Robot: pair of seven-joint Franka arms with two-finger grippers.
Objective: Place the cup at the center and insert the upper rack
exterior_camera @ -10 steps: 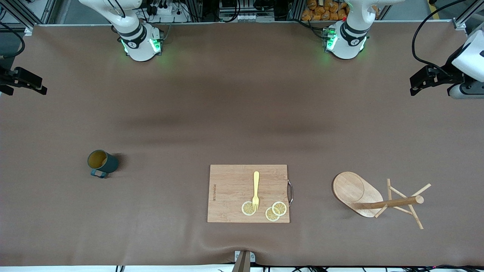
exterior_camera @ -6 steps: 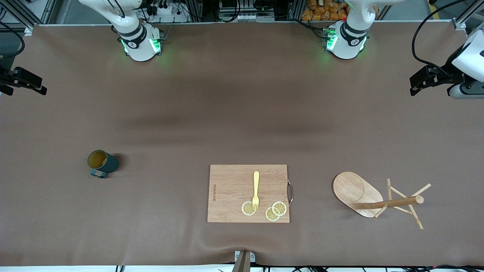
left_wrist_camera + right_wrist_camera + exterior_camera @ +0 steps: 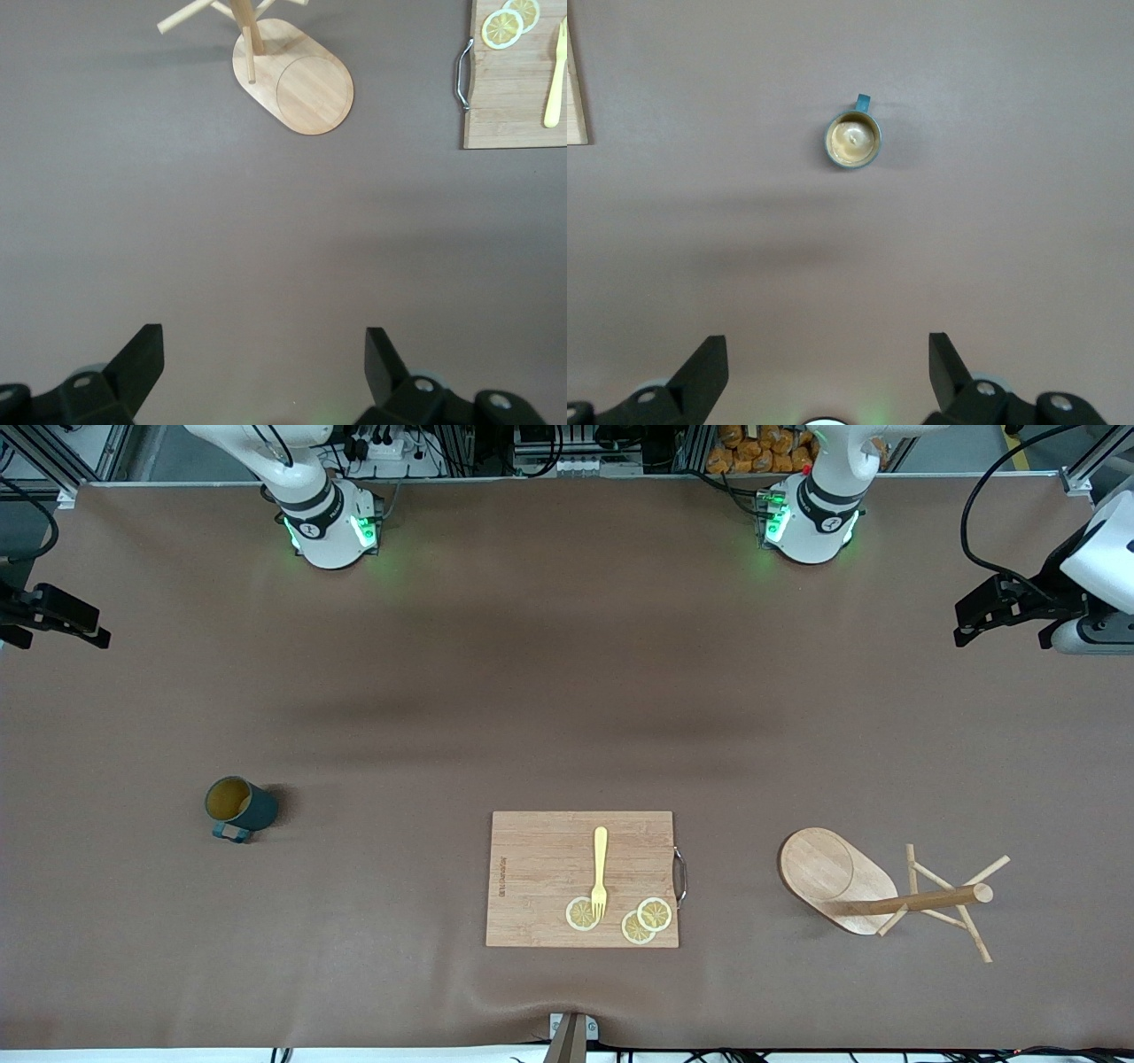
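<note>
The cup [image 3: 239,808] stands upright on the table [image 3: 443,691] at the lower left of the front frame, toward the right arm's end, its tan inside holding nothing. The rack [image 3: 877,890] stands upright on its base at the lower right. Between them a cutting board [image 3: 540,868] carries a yellow fork [image 3: 600,872] and three lemon slices [image 3: 638,919]. The left end effector [image 3: 266,372] and right end effector [image 3: 828,372] hang released, fingers spread, over bare table.

We see even, soft overhead light on the desk [image 3: 532,646]. Broad faint shadows cross it. All views are sharp, without glare.
</note>
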